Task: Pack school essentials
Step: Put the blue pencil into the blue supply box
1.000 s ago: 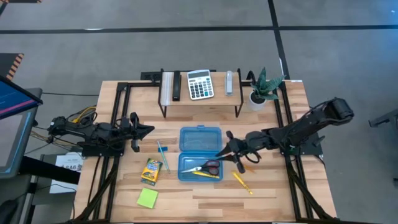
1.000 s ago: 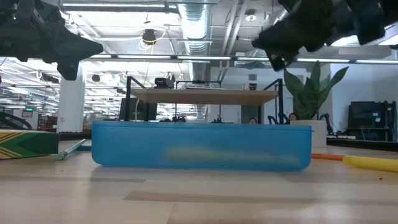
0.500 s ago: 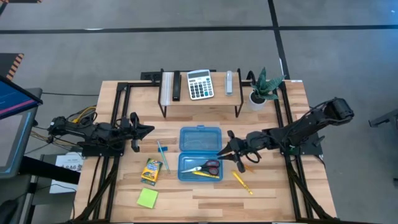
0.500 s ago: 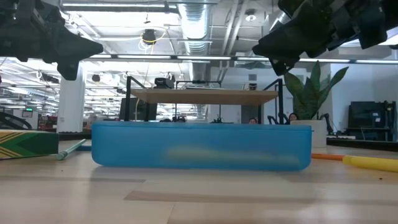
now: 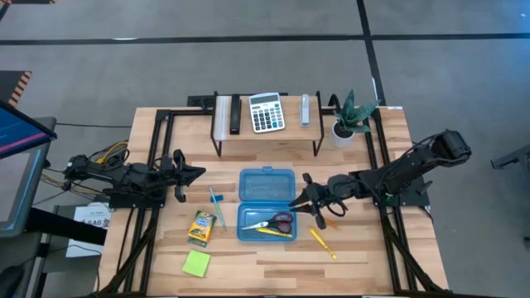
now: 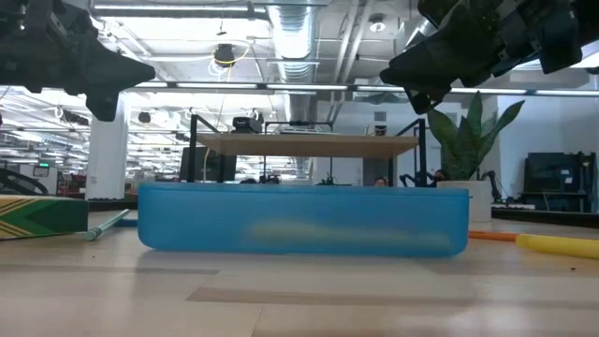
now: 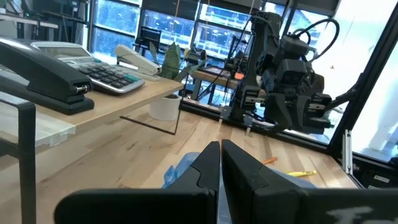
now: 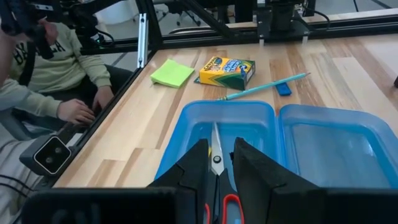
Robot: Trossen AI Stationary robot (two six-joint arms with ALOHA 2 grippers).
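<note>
- Right gripper (image 5: 302, 201) hangs above the 3 o'clock edge of the open blue case (image 5: 267, 204); fingers narrowly parted, nothing held.
- Left gripper (image 5: 197, 173) at 9 o'clock of the table (image 5: 364, 248), fingers pressed together, empty.
- Red-handled scissors (image 5: 276, 222) and a yellow pencil (image 5: 273, 232) lie in the case's near tray.
- Second yellow pencil (image 5: 323, 243) at 4 o'clock of the case, on the table.
- Teal pen (image 5: 217, 207), crayon box (image 5: 201, 226), sticky-note pad (image 5: 196, 263) at 7–9 o'clock.

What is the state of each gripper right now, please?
Left gripper: closed, holding nothing.
Right gripper: jaws partly open, holding nothing, above the scissors.
</note>
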